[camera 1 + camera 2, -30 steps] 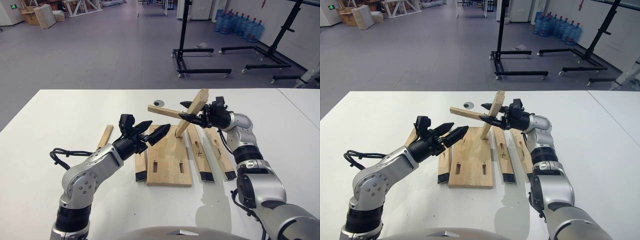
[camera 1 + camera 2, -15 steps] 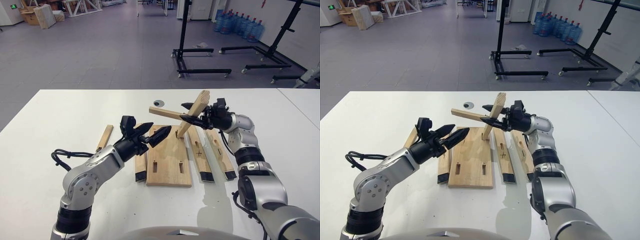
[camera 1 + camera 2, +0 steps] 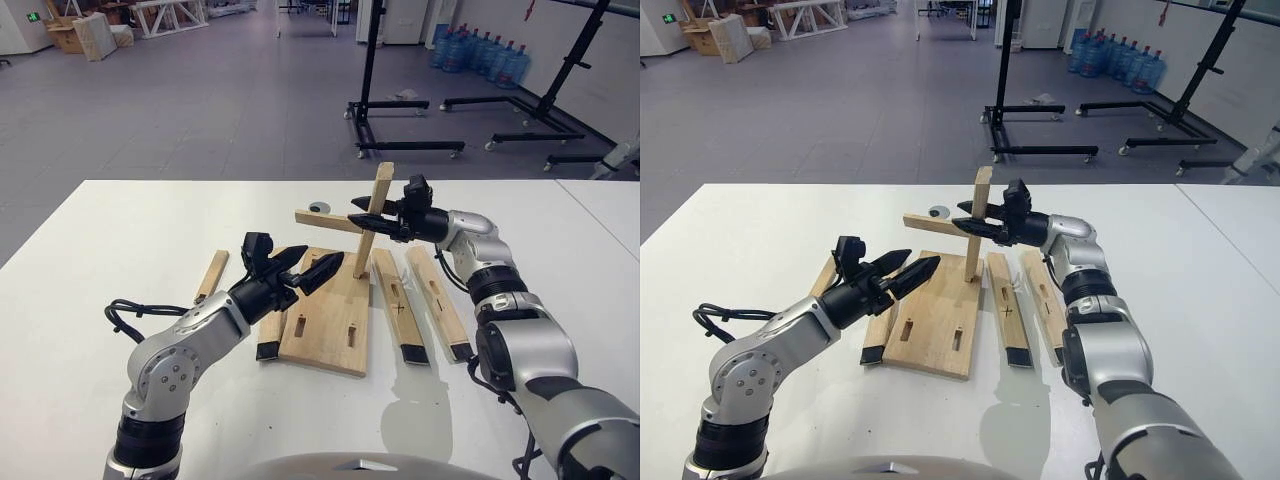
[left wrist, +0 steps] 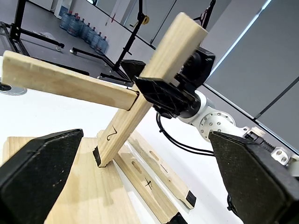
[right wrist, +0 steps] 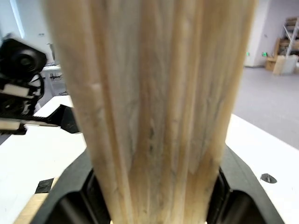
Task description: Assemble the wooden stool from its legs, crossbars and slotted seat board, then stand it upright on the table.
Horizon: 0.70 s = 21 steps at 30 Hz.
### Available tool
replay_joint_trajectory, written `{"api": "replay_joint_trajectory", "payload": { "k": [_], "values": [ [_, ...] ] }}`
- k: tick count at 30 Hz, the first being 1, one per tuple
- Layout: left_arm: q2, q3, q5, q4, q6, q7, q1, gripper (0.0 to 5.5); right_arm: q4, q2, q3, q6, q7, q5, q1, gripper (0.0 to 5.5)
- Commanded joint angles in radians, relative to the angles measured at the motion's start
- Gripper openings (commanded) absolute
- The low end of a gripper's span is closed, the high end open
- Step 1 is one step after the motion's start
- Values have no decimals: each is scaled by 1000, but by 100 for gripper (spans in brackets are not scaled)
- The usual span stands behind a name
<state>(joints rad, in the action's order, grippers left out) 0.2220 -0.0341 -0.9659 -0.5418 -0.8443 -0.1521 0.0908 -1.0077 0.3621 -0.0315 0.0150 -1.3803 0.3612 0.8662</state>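
Note:
The slotted seat board lies flat and slightly askew on the white table. My right gripper is shut on a wooden leg. The leg stands almost upright with its foot on the board's far right corner. A crossbar sticks out leftward from that leg; it also shows in the left wrist view as the crossbar joined to the leg. My left gripper hovers open over the board's far left corner, its fingers empty. The right wrist view looks close onto the held leg.
Two more legs lie side by side right of the board. Another leg lies along its left edge. A short crossbar lies farther left. A round metal disc sits in the table behind the parts.
My right gripper has swung the leg from a rightward lean to nearly upright. The seat board has turned slightly, its near end shifting left. The left gripper has barely moved.

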Motion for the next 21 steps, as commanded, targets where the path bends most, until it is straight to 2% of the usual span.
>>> {"api": "replay_joint_trajectory", "payload": {
  "k": [1, 11, 19, 21],
  "values": [
    [0, -1, 13, -5, -1, 4, 0, 491, -111, 0, 44, 101, 73, -96, -79, 205],
    [4, 6, 7, -10, -7, 8, -5, 491, -57, -39, 68, -48, 112, -117, -211, 205],
    [17, 11, -1, -9, -18, 5, 1, 491, -90, -56, 142, -6, 148, -179, -262, 205],
    [18, 11, -2, -9, -19, 5, 1, 491, -108, -62, 116, 67, 161, -144, -255, 205]
  ]
}}
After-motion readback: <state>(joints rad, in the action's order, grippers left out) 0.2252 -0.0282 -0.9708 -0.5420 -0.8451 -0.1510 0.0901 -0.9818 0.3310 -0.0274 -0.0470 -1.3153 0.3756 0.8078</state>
